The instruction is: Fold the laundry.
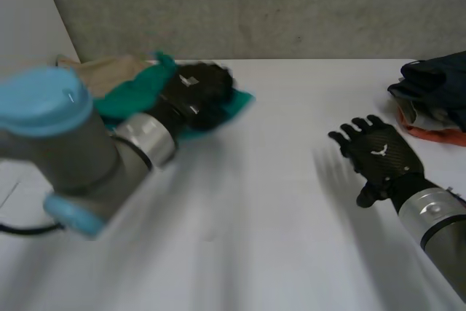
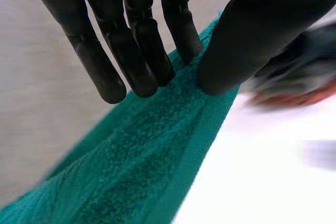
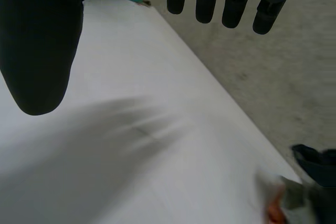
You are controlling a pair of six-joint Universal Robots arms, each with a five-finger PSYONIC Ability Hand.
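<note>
A teal green towel (image 1: 124, 100) hangs from my left hand (image 1: 195, 87) over the left part of the table. In the left wrist view the fingers (image 2: 139, 51) and the thumb (image 2: 236, 40) pinch an edge of the green towel (image 2: 142, 166), which hangs down from them. My right hand (image 1: 377, 152) hovers palm down over the bare right part of the table, fingers straight and spread, holding nothing. The right wrist view has its fingertips (image 3: 231, 3) and thumb (image 3: 39, 40) apart above the white tabletop.
A beige cloth (image 1: 102, 72) lies behind the green towel at the far left. A pile of dark blue and orange clothes (image 1: 435, 96) sits at the table's far right edge. A grey wall runs along the back.
</note>
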